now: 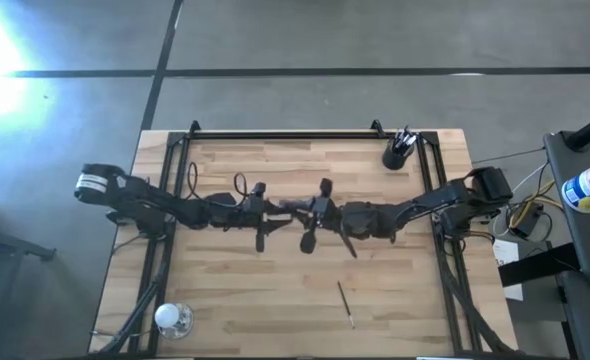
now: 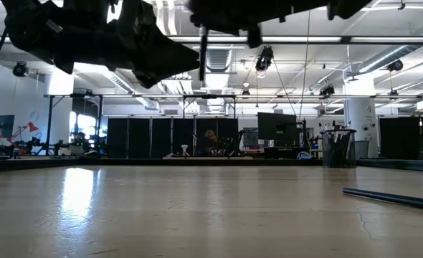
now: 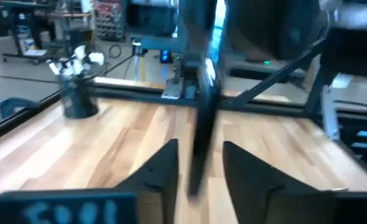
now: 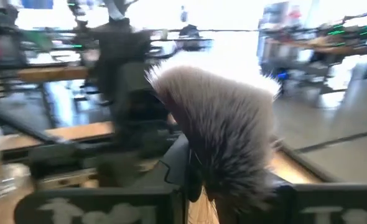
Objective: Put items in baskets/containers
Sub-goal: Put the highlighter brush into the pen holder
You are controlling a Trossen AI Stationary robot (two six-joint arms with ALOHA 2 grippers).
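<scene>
A fan brush hangs in the air over the table's middle, between my two grippers. Its wide pale fan head [image 4: 224,124] points up and fills the right wrist view. Its dark handle [image 3: 202,106] points down. My right gripper [image 1: 322,212] is shut on the brush. My left gripper [image 3: 199,145] faces it from the table's left, open, with one finger on either side of the handle and a gap at each. The dark round cup [image 1: 396,157] stands at the far right with several brushes in it. Another slim brush [image 1: 345,303] lies flat on the near part of the table. My right gripper holds the fan brush just below its fan head [image 4: 185,167], coming in level from the table's right. The bristles hide most of the place of contact. The brush stands upright, head up, with its handle [image 2: 203,54] hanging clear of the table.
A clear rounded glass object [image 1: 173,318] sits at the near left corner. A black frame rail [image 1: 285,135] runs along the far edge, with side rails down both sides. Bare wood lies between the arms and the near edge, apart from the lying brush [image 2: 394,198].
</scene>
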